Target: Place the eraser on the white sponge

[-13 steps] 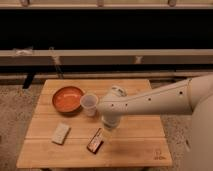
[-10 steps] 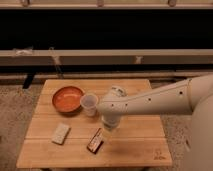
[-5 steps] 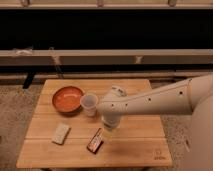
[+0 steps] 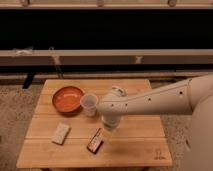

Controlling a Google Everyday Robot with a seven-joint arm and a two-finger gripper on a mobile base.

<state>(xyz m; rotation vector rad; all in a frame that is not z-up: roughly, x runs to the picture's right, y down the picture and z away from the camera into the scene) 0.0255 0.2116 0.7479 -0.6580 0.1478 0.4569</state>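
The eraser [image 4: 95,141], a small block with a pale top and dark reddish-brown edges, lies on the wooden table [image 4: 135,145] near its front middle. The white sponge [image 4: 61,133], a flat pale pad, lies to its left near the front left. My gripper [image 4: 108,125] hangs from the white arm that reaches in from the right; it is just above and to the right of the eraser's far end. The wrist hides the fingertips.
An orange bowl [image 4: 67,98] sits at the back left of the table. A translucent plastic cup [image 4: 89,104] stands right of it, close to my arm's wrist. Gravel floor surrounds the table; a dark wall with rails lies behind.
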